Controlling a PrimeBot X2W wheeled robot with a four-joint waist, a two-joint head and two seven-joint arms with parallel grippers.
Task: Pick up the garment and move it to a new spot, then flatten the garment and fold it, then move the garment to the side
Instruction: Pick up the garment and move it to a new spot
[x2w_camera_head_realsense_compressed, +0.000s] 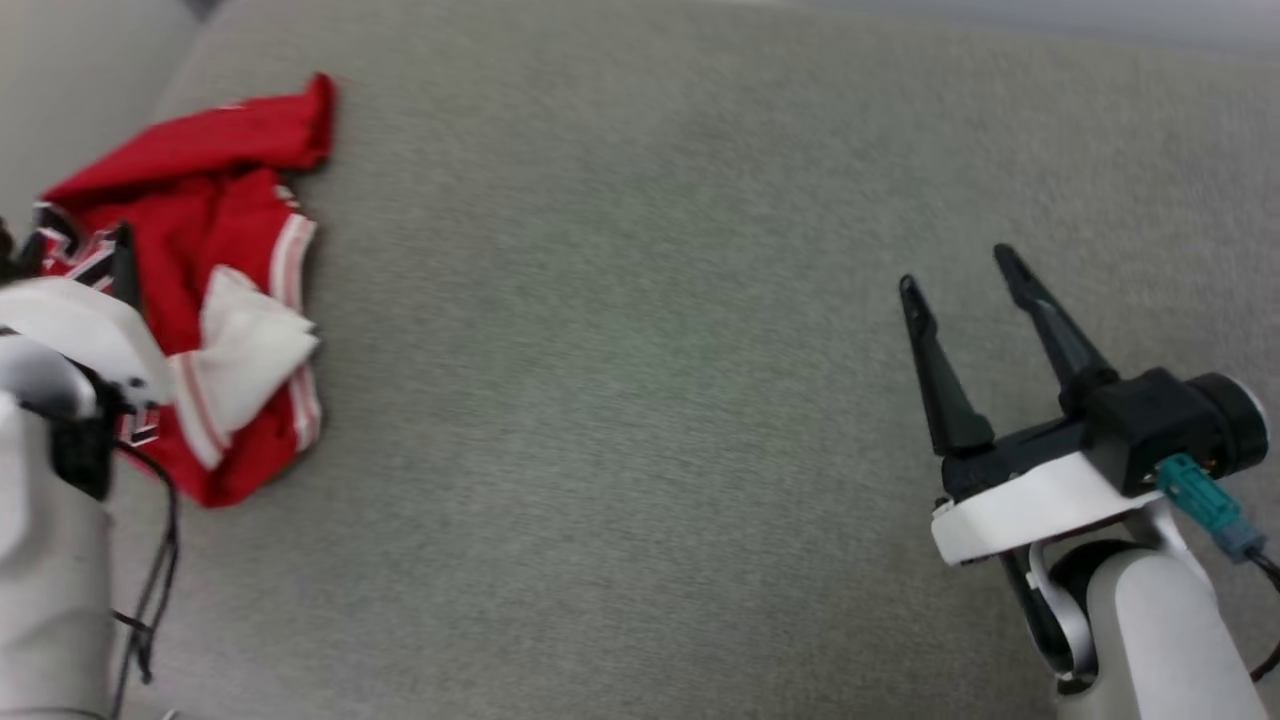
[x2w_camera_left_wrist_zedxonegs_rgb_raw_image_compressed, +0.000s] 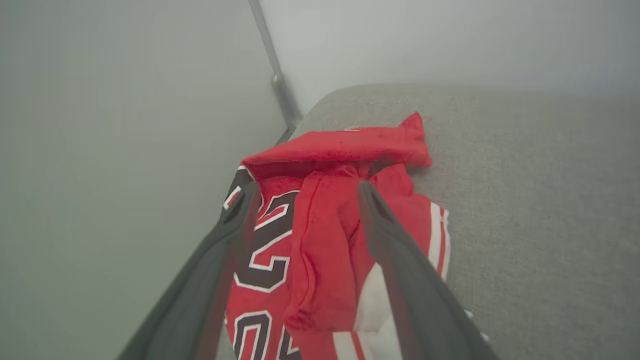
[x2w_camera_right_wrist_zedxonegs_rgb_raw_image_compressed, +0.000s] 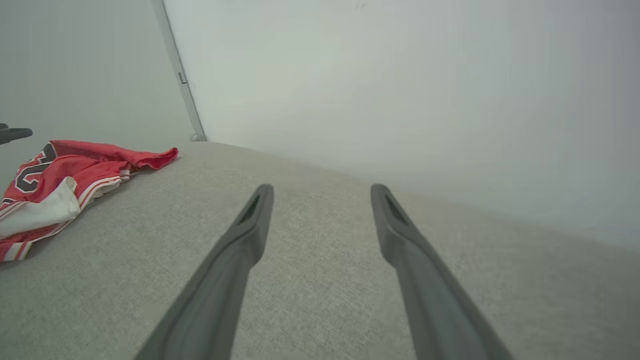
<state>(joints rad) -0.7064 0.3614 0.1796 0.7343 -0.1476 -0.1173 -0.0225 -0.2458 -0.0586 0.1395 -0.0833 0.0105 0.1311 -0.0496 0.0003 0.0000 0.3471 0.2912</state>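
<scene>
Left gripper (x2w_camera_left_wrist_zedxonegs_rgb_raw_image_compressed: 306, 187) gapes over crumpled thin garment (x2w_camera_left_wrist_zedxonegs_rgb_raw_image_compressed: 325, 250)

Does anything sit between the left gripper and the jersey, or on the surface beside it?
Nothing visible does. The open left gripper hangs right over the crumpled red jersey, and no object lies on the grey fabric surface between it and the right gripper.

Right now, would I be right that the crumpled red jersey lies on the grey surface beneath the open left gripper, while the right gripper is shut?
Not quite: the right gripper is open, its fingers well apart over the bare grey surface, as the right wrist view shows. The crumpled red jersey does lie beneath the open left gripper.
</scene>
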